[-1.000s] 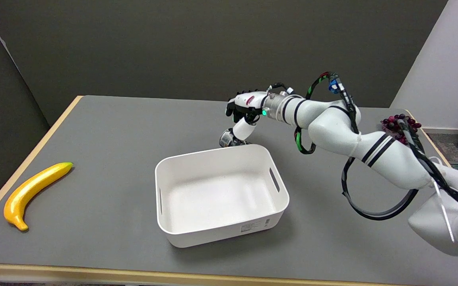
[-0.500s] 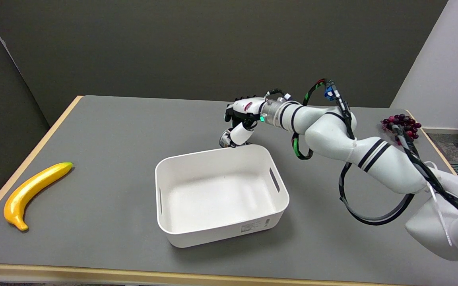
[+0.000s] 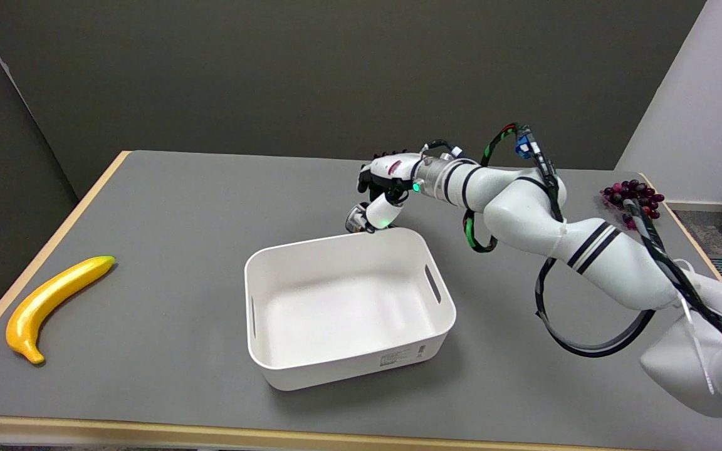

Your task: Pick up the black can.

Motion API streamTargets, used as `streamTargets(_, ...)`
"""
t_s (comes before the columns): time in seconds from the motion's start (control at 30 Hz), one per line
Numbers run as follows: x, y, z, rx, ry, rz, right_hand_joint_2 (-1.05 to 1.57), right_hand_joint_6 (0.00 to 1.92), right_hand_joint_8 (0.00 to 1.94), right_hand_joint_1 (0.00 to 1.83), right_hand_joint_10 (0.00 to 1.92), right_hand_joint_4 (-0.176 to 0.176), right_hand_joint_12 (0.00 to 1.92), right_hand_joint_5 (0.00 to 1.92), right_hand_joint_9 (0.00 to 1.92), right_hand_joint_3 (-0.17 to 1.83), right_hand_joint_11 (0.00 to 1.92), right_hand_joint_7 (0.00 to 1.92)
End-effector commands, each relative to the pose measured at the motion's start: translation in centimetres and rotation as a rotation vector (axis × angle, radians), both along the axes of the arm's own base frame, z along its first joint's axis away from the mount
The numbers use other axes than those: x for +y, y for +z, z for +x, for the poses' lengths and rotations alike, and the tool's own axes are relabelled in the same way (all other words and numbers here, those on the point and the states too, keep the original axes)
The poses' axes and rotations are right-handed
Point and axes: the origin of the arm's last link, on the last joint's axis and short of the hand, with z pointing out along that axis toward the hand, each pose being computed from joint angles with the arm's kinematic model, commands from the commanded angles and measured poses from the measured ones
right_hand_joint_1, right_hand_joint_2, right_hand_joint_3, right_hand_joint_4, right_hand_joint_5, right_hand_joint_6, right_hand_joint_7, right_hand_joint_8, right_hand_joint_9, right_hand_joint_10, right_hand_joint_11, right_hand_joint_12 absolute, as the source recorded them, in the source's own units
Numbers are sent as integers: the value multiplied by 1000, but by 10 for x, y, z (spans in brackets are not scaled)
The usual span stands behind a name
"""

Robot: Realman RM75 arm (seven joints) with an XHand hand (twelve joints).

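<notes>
The black can (image 3: 356, 220) lies on its side on the grey table (image 3: 167, 207), just behind the far rim of the white bin (image 3: 343, 304). Only its silver end shows, facing left; the rest is hidden under my right hand (image 3: 383, 188). The hand reaches in from the right and sits over the can. Its white thumb (image 3: 381, 213) lies against the can's near side and the dark fingers (image 3: 367, 180) curl down over the far side. The can still rests on the table.
A yellow banana (image 3: 54, 299) lies near the table's left edge. A bunch of dark red grapes (image 3: 630, 195) sits at the far right edge, partly behind the arm's cables. The bin has nothing in it.
My right hand has come down onto the can and its thumb has closed in against it. The can has stayed where it was.
</notes>
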Motion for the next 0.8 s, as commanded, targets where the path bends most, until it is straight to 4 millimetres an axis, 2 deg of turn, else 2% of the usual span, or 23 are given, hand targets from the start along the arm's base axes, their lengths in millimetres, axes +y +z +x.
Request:
streamTargets(0.03,15,12,1,6,1,-29,631,584,731,709,1124,-116,1679,309,433,871,445,548)
streamTargets(0.4,13,9,2,7,7,-20,628,569,721,710,1124,-113,1681,301,430,870,447,538)
streamTargets(0.67,-5,3,17,0,42,-18,627,566,719,711,1125,-111,1685,300,430,871,451,537)
streamTargets(0.8,-16,6,17,-2,48,-35,627,564,719,712,1125,-110,1687,300,430,871,453,536)
